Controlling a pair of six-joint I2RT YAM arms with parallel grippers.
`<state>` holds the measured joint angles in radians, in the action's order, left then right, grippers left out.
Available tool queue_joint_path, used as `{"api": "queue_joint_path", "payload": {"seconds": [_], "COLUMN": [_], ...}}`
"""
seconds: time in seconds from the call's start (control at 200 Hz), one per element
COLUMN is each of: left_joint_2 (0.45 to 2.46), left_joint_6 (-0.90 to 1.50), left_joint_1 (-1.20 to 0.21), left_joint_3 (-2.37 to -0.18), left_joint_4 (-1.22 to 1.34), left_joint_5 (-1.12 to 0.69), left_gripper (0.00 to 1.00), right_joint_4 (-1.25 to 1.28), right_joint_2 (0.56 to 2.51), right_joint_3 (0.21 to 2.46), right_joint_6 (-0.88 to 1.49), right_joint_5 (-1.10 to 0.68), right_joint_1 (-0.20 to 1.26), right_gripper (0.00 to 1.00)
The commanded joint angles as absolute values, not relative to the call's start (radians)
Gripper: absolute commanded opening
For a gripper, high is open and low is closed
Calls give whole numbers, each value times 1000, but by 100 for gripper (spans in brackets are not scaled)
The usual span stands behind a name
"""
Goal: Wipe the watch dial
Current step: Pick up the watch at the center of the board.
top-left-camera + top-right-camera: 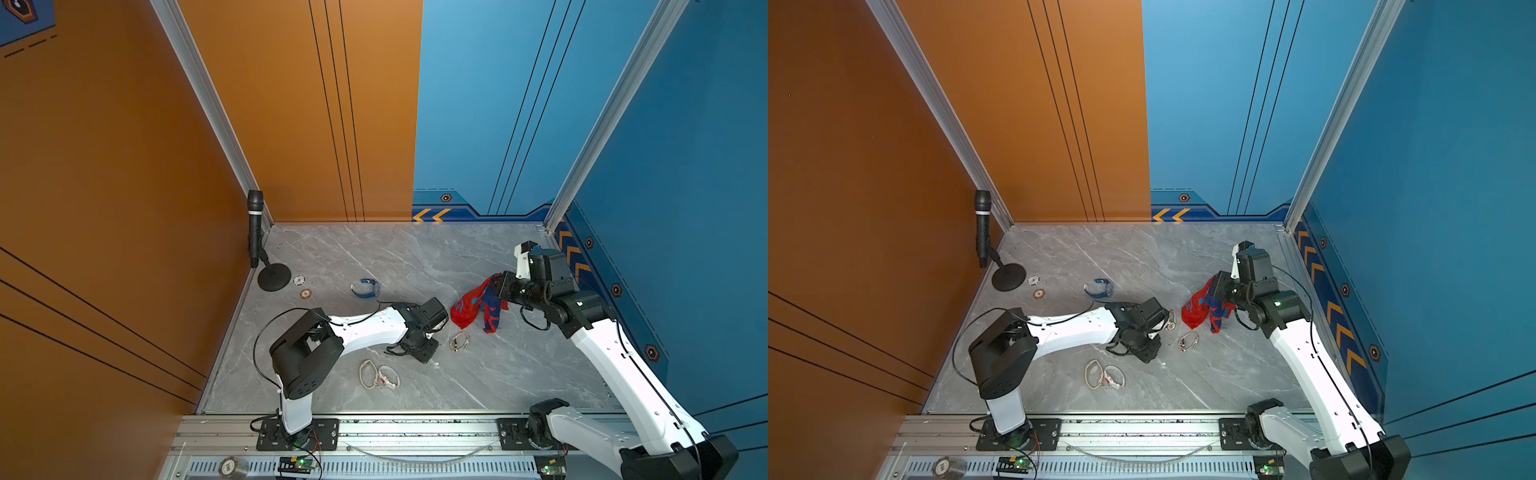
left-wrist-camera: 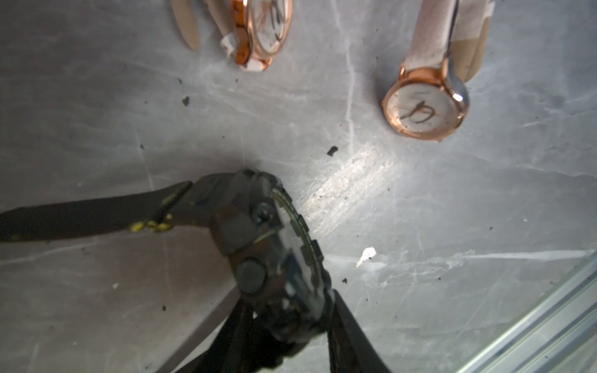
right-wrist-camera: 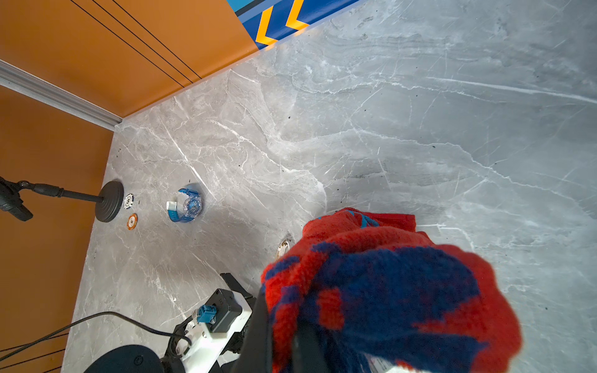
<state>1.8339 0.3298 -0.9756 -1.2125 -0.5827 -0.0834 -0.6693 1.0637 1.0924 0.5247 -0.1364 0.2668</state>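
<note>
In the left wrist view a dark, chunky watch [image 2: 258,232] stands on edge between the jaws of my left gripper [image 2: 289,306]. Its dial [image 2: 292,248] shows only obliquely and blurred, and its dark strap [image 2: 90,216] trails away to one side. The jaws are closing on the case from both sides. In both top views the left gripper [image 1: 415,352] [image 1: 1142,353] points down at mid-table. My right gripper [image 1: 496,286] [image 1: 1214,286] is shut on a red and blue cloth [image 1: 469,309] [image 3: 387,284], which hangs to the right of the left arm's wrist.
Two rose-gold watches [image 2: 426,106] [image 2: 265,32] lie on the marble beyond the dark one. Another lies near the cloth [image 1: 459,341]. A blue watch [image 1: 365,288], two chips [image 1: 298,281] [image 1: 306,294] and a microphone stand [image 1: 272,276] sit at the back left. An aluminium rail [image 1: 415,428] borders the front.
</note>
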Motion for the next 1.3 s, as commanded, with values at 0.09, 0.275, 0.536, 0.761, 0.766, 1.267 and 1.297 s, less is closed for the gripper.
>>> {"api": "queue_joint_path", "payload": {"seconds": [0.09, 0.275, 0.536, 0.761, 0.766, 1.267, 1.297], "left_joint_2": [1856, 1873, 1849, 1738, 1737, 1395, 1379], "left_joint_6": [319, 323, 334, 309, 308, -94, -148], "left_joint_1": [-972, -967, -958, -909, -907, -694, -690], "left_joint_3": [-1207, -1215, -1218, -1226, -1225, -973, -952], "left_joint_4": [-607, -604, -594, -579, -577, -64, -31], "left_joint_5": [-105, -103, -94, -85, -85, -525, -561], "left_gripper": [27, 12, 1, 0, 0, 0, 0], "right_joint_4": [-631, -623, -616, -600, -599, -563, -552], "right_joint_2": [1043, 1042, 1045, 1061, 1060, 1208, 1221], "right_joint_3": [1076, 1067, 1077, 1123, 1125, 1376, 1378], "right_joint_6": [547, 551, 546, 548, 548, 457, 457], "right_joint_5": [-162, -165, -165, -162, -162, -274, -295], "right_joint_1": [261, 261, 261, 276, 276, 358, 364], "right_gripper": [0, 0, 0, 0, 0, 0, 0]}}
